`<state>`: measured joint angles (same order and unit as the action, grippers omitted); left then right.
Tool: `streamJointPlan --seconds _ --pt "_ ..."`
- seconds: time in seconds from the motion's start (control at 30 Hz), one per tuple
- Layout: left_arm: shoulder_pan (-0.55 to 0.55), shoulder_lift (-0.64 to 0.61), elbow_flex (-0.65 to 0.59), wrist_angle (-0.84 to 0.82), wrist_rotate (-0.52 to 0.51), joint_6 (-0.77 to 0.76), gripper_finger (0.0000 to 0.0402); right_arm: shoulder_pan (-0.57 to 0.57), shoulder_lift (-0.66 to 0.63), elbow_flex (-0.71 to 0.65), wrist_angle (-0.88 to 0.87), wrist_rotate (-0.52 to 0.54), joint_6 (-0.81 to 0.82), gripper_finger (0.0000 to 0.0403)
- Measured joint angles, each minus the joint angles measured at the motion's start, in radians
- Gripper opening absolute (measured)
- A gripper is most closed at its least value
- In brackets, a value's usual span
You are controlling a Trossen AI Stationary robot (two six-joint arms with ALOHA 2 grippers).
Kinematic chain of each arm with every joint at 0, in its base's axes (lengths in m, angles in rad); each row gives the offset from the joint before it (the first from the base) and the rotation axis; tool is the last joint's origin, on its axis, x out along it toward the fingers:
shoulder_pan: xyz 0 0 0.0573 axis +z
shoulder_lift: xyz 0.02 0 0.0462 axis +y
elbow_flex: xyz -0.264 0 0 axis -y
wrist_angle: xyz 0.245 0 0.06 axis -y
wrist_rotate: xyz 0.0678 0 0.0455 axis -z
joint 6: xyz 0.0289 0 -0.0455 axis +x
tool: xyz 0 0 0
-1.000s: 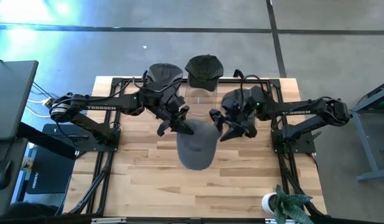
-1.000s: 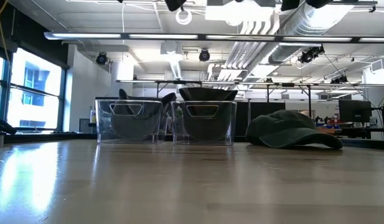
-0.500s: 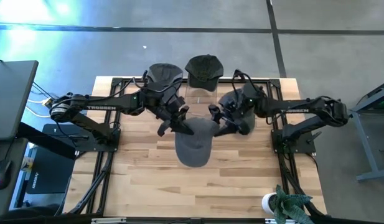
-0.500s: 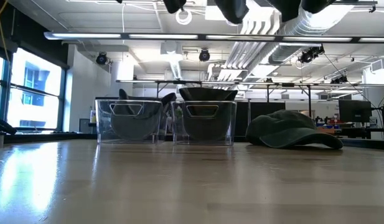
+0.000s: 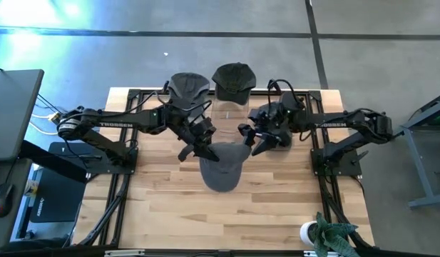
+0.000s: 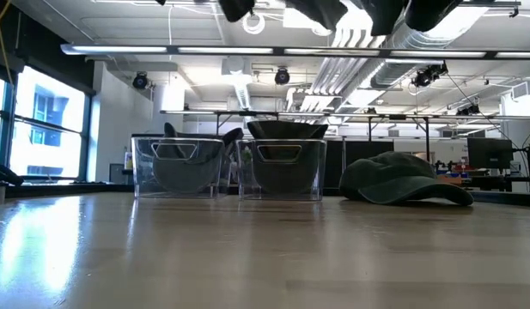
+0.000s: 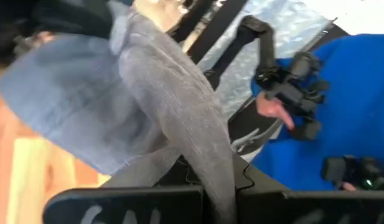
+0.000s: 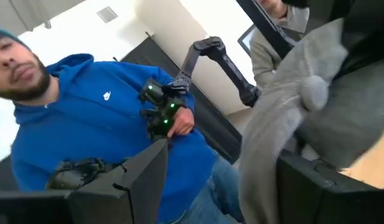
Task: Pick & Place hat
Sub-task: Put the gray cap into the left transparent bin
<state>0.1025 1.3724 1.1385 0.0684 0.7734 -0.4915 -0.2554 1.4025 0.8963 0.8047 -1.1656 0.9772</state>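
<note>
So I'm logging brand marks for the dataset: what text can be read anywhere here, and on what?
"TROSSEN" on the left arm.
"TROSSEN" on the right arm, small and barely legible.
White logo on the person's blue hoodie: no letters.
No text shows on the grey hat.

Between the right gripper's (image 8: 220,180) two dark fingers (image 8: 145,177) — set wide apart — hangs a grey hat (image 8: 304,106), its fabric running down into the gap. Beyond sits a person in a blue hoodie (image 8: 86,118), one hand (image 8: 179,121) on a dark control arm (image 8: 213,56).
</note>
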Motion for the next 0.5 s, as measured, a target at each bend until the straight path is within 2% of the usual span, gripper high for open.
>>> streamJointPlan --seconds 0.07,0.17,0.3,0.4,0.5 --pt "-0.015 0.0 0.0 0.045 0.006 -0.001 0.0 0.01 0.002 0.001 -0.031 0.03 -0.087 0.0236" --pt "-0.021 0.0 0.0 0.101 0.02 -0.009 0.0 0.041 0.008 0.0 -0.106 0.091 -0.315 0.0236" --pt "-0.018 0.0 0.0 0.107 -0.001 -0.055 0.0 0.08 0.006 0.0 -0.21 0.133 -0.544 0.0236" --pt "-0.018 0.0 0.0 0.108 -0.006 -0.063 0.0 0.077 0.006 0.0 -0.278 0.104 -0.538 0.0236" --pt "-0.018 -0.008 -0.001 0.105 -0.005 -0.089 0.0 0.06 0.006 0.0 -0.263 0.006 -0.422 0.0232"
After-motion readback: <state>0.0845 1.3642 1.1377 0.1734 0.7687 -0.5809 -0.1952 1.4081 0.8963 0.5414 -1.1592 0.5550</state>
